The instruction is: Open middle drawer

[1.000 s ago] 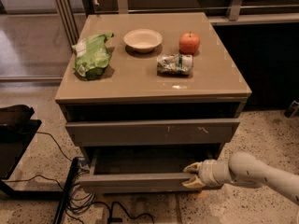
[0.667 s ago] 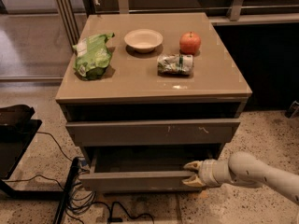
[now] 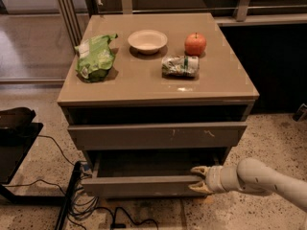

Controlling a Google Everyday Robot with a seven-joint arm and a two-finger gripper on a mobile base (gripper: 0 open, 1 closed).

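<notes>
The middle drawer [image 3: 144,186] is the plain taupe-grey front low on the cabinet. It is pulled out partway, so its grey interior [image 3: 148,163] shows. My gripper [image 3: 197,179] is at the right end of that front. One finger is over the top edge and one is below it, closing on the panel. The white arm [image 3: 259,178] reaches in from the lower right. Above it, the wider front with whitish scratch marks [image 3: 158,135] also sticks out a little.
On the cabinet top [image 3: 144,80] lie a green bag [image 3: 96,56], a white bowl [image 3: 147,40], an apple [image 3: 195,44] and a crushed can [image 3: 180,65]. Black cables [image 3: 72,190] and a dark stand [image 3: 14,128] are on the floor at the left.
The gripper stays at the right end of the drawer front, and the drawer stands about as far out as before. Nothing else moved.
</notes>
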